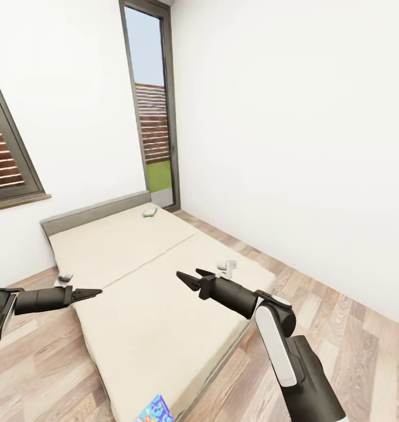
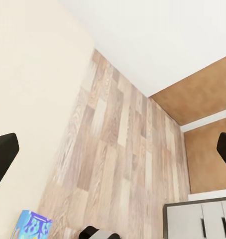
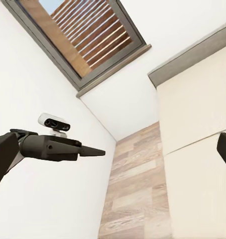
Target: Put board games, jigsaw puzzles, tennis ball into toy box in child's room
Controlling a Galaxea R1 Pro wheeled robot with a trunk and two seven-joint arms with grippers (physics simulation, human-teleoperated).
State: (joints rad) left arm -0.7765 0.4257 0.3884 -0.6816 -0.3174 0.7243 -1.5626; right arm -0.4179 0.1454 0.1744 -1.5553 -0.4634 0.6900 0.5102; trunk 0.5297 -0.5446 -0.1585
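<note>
The bed [image 1: 140,293] with its beige cover and grey headboard [image 1: 94,212] lies ahead of me. A green-white board game [image 1: 150,212] rests on the mattress by the headboard, far from both grippers. A blue board game [image 1: 156,410] lies at the bed's near edge, below my arms, and the left wrist view also catches this blue board game [image 2: 33,226]. My left gripper [image 1: 91,292] [image 2: 115,149] hovers open over the bed's left edge, holding nothing. My right gripper [image 1: 190,276] [image 3: 115,149] is open and empty above the middle of the mattress. The table and toy box are out of view.
Wood-plank floor [image 1: 345,328] runs along the right of the bed below a white wall [image 1: 293,135]. A tall dark-framed window [image 1: 155,111] stands behind the headboard, and another window [image 1: 6,158] is at the left. A grey cabinet [image 2: 200,221] shows in the left wrist view.
</note>
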